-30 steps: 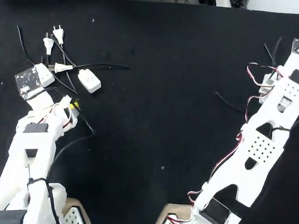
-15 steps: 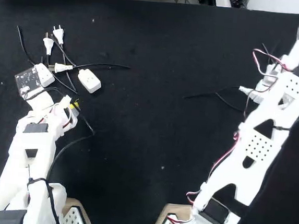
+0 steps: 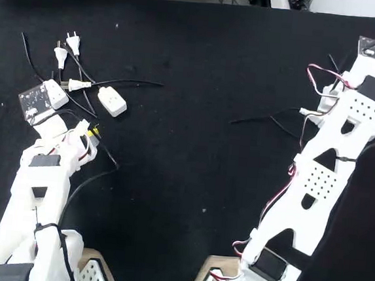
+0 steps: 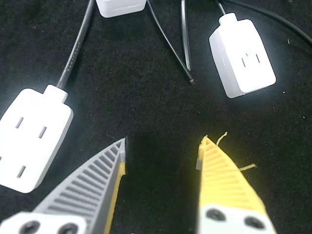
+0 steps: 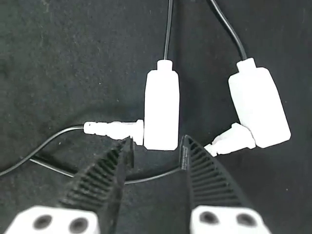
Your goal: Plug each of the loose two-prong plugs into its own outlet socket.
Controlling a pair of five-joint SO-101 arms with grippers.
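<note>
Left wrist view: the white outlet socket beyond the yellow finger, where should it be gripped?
Likely across its two long sides, coming down from above. The outlet socket lies flat, slots up, with its cord leaving one short end, so the long sides are free. The left gripper is open.

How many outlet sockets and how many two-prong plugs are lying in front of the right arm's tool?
Outlet sockets: 2
Two-prong plugs: 2
Total: 4
</note>
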